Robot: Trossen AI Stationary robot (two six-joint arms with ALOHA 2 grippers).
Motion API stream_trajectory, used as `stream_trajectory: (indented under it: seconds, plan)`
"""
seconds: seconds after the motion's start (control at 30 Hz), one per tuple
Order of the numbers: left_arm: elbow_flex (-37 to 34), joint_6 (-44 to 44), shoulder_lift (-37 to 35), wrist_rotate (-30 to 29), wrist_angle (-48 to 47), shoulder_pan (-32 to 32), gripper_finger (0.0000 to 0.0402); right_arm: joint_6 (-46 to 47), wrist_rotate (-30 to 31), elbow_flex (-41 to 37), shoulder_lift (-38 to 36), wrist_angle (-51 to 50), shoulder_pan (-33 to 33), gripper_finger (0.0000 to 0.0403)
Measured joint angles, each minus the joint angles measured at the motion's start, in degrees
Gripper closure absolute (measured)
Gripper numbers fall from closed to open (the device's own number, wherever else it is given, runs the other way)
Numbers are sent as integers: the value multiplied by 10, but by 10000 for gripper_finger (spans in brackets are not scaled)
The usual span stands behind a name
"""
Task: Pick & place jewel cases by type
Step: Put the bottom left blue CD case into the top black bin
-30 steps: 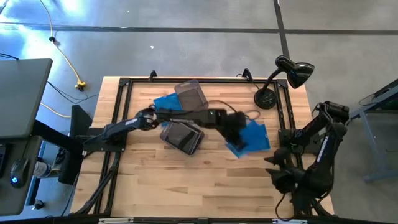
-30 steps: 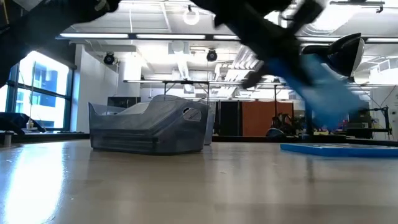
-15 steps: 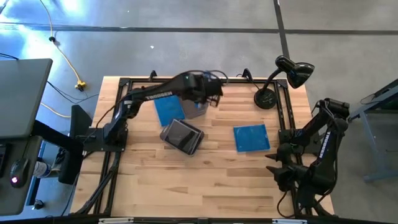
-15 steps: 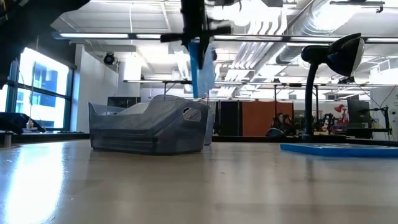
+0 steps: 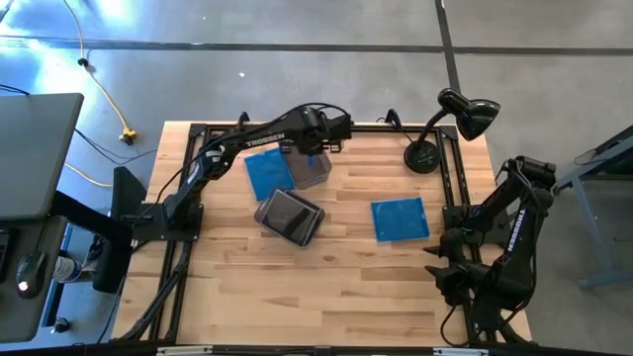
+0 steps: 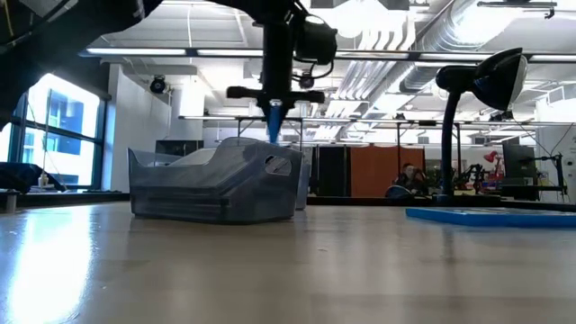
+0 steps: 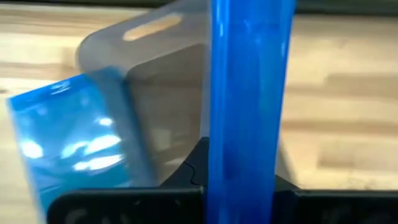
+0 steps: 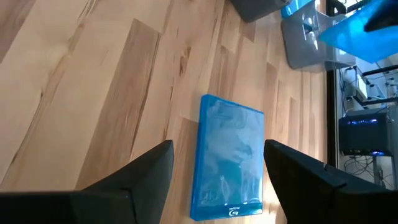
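Blue plastic shows between the fingers of the left gripper (image 5: 309, 150), which is clamped tight on a blue jewel case (image 7: 249, 93). The case stands on its edge, straight up and down, and hangs over the far grey tub (image 5: 306, 158) near the back of the wooden table (image 5: 326, 287). In the low view the case's bottom edge (image 6: 274, 121) sits right at the top of the tubs; whether it touches one cannot be told.

A second blue jewel case (image 5: 267, 174) lies flat on the table just beside that tub, on the left arm's side. In the left wrist view it shows through the tub's smoky wall. A third blue jewel case (image 5: 401, 220) lies flat and alone on the right arm's side of the table, well apart from the tubs.

The near grey tub (image 5: 290, 216) sits just in front of the far one, turned a little. It has something dark inside, but what it is cannot be told.

The right gripper (image 8: 217, 168) waits by the right edge of the table. Its two fingers are wide apart and hold nothing. The third blue case lies on the wood in front of them.

A black desk lamp (image 5: 455, 124) stands at the back corner on the right arm's side.
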Motion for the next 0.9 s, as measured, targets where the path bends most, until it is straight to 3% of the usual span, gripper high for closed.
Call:
stream_trajectory:
  seconds: [0.2,0.4,0.63,0.9]
  plan:
    - [-40,-31,0,-10,3,1,357,-3,-7,0,0,0,0,155]
    - [-58,-30,0,21,3,-8,322,-16,-31,0,0,-2,0,155]
    - [-59,-28,0,-4,7,-31,317,-18,-31,0,0,2,0,155]
    - [-59,-3,0,-17,81,-49,316,-18,-31,0,0,4,0,155]
